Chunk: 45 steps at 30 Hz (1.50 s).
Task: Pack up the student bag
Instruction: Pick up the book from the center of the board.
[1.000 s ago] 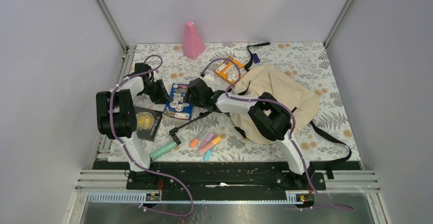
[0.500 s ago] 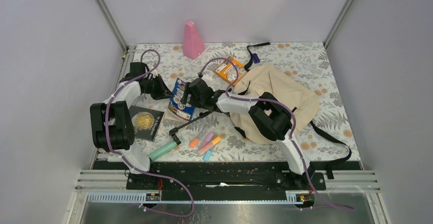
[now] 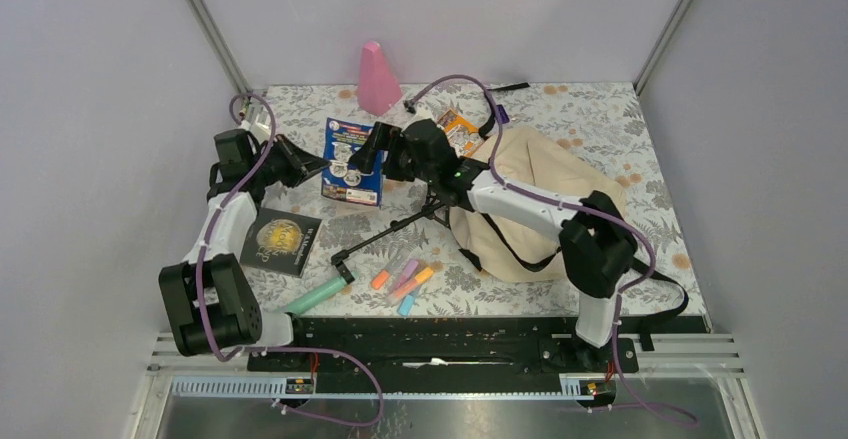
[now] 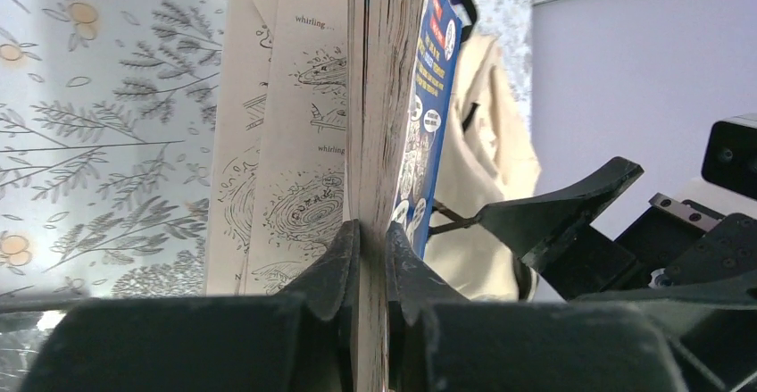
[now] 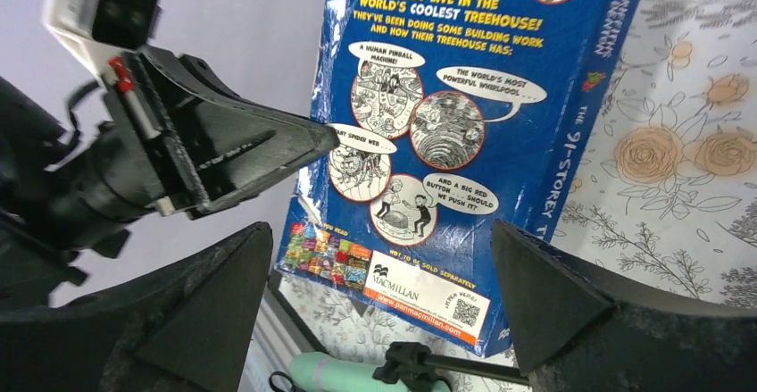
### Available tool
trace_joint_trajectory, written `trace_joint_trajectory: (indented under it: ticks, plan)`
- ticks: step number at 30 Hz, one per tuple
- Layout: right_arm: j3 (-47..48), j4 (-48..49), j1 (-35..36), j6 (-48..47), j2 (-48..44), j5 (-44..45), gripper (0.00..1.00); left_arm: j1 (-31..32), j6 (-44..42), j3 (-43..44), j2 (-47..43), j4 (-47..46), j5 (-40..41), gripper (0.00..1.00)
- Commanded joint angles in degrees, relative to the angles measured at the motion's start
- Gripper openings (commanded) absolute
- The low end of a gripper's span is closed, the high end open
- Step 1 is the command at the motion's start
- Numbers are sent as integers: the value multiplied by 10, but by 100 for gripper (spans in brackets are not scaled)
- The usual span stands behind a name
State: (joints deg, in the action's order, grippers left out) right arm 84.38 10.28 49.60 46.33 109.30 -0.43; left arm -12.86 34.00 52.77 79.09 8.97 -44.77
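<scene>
Rightward, student bag near wide-apart right end effector; left end effector tight on blue book.

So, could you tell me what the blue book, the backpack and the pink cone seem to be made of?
The blue book looks like paper with a printed, seemingly glossy card cover; its page edges show in the left wrist view. The backpack looks like soft matte beige cloth, slumped and creased, with black webbing straps. The pink cone is perhaps smooth plastic; it is too far off to be sure.

left end effector pinches the blue book; right end effector spread wide
</scene>
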Motion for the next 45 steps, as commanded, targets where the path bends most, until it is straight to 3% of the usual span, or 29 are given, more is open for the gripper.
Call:
trace_joint_trajectory:
  ticks: [1,10,17,24,30,35,38,42,43,44,45]
  plan:
    - [-26,5,-15,-12,-71,-10,99,-18,84,-7,-63,-124,-67,0]
    - [-76,19,-52,-42,-165,-41,100,-23,115,24,-132,-119,-85,0]
    - [-86,45,-57,-34,-176,-127,100,-16,197,5,-178,-222,-122,0]
    - [-61,74,-57,-23,-168,-195,99,23,200,8,-207,-236,-125,0]
    - [-80,157,-57,24,-183,-238,94,39,190,2,-220,-227,-115,0]
    - [-87,177,-56,38,-202,-249,79,77,185,0,-221,-233,-92,0]
    - [-102,172,-56,33,-222,-232,59,100,175,1,-220,-225,-77,0]
    - [-120,144,-56,9,-260,-197,21,110,145,8,-220,-188,-63,0]
    - [-122,132,-56,-4,-269,-187,17,112,131,11,-220,-172,-61,0]
    - [-124,116,-56,-16,-278,-175,15,115,112,16,-219,-153,-60,11]
    - [-124,99,-57,-31,-286,-161,12,120,89,20,-218,-136,-61,30]
